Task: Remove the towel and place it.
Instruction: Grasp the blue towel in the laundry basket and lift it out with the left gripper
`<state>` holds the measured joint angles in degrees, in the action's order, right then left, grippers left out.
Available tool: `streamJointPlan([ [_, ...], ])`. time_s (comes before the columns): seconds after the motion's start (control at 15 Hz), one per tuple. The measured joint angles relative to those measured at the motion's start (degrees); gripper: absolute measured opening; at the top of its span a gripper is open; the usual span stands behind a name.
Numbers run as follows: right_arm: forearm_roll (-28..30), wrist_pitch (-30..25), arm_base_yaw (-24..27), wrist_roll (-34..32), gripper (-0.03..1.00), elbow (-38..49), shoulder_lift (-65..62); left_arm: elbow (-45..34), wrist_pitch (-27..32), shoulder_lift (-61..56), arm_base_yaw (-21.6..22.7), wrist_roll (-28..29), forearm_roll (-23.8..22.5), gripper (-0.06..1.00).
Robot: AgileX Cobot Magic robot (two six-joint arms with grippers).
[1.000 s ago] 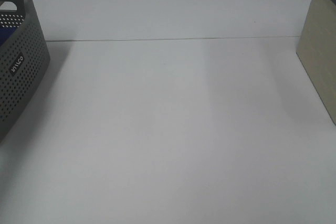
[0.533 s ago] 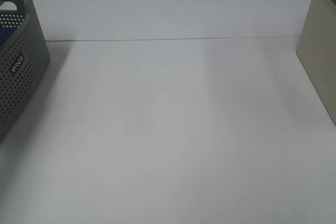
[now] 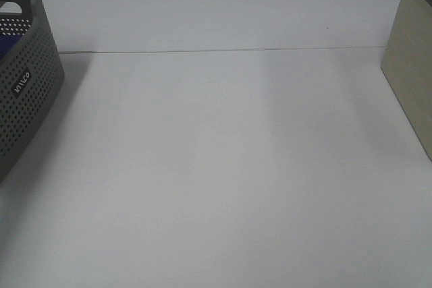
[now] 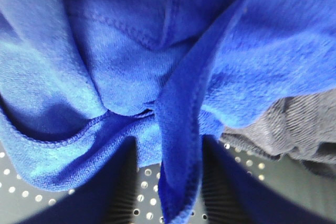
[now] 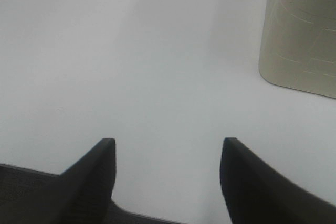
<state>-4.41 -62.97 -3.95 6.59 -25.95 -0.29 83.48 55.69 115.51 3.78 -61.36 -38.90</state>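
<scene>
The towel [image 4: 131,51] is a deep blue soft cloth, bunched up inside the grey perforated basket [image 4: 16,182]. My left gripper [image 4: 169,140] reaches down into it with a hanging fold of the towel between its two dark fingers [image 4: 123,182]. One finger touches the fold, and a sliver of basket floor shows beside the other. In the exterior high view only a blue patch of the towel [image 3: 5,46] shows through the basket [image 3: 30,85] at the far left. My right gripper [image 5: 168,142] hangs open over bare white table, holding nothing.
A grey ribbed cloth [image 4: 294,124] lies beside the towel in the basket. A beige box [image 3: 412,65] stands at the table's right edge, also in the right wrist view as the beige box [image 5: 304,30]. A seam crosses the white table [image 3: 216,166].
</scene>
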Motion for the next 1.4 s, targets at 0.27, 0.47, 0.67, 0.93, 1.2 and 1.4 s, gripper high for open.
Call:
streamJointPlan([
  [0.27,0.0,0.0,0.0,0.0,0.59,0.0,0.0,0.0,-0.46,0.11,0.06,1.15,-0.29,0.0],
  [0.47,0.0,0.0,0.0,0.0,0.59,0.0,0.0,0.0,-0.4,0.11,0.06,1.49,0.69,0.0],
  [0.67,0.0,0.0,0.0,0.0,0.59,0.0,0.0,0.0,-0.4,0.11,0.06,3.32,1.49,0.0],
  [0.93,0.0,0.0,0.0,0.0,0.59,0.0,0.0,4.07,1.72,-4.64,-0.11,15.36,4.98,0.0],
  [1.2,0.0,0.0,0.0,0.0,0.59,0.0,0.0,5.21,5.5,-14.15,-0.52,17.25,10.2,0.0],
  [1.4,0.0,0.0,0.0,0.0,0.59,0.0,0.0,5.21,6.25,-22.52,-2.01,17.7,15.47,0.0],
])
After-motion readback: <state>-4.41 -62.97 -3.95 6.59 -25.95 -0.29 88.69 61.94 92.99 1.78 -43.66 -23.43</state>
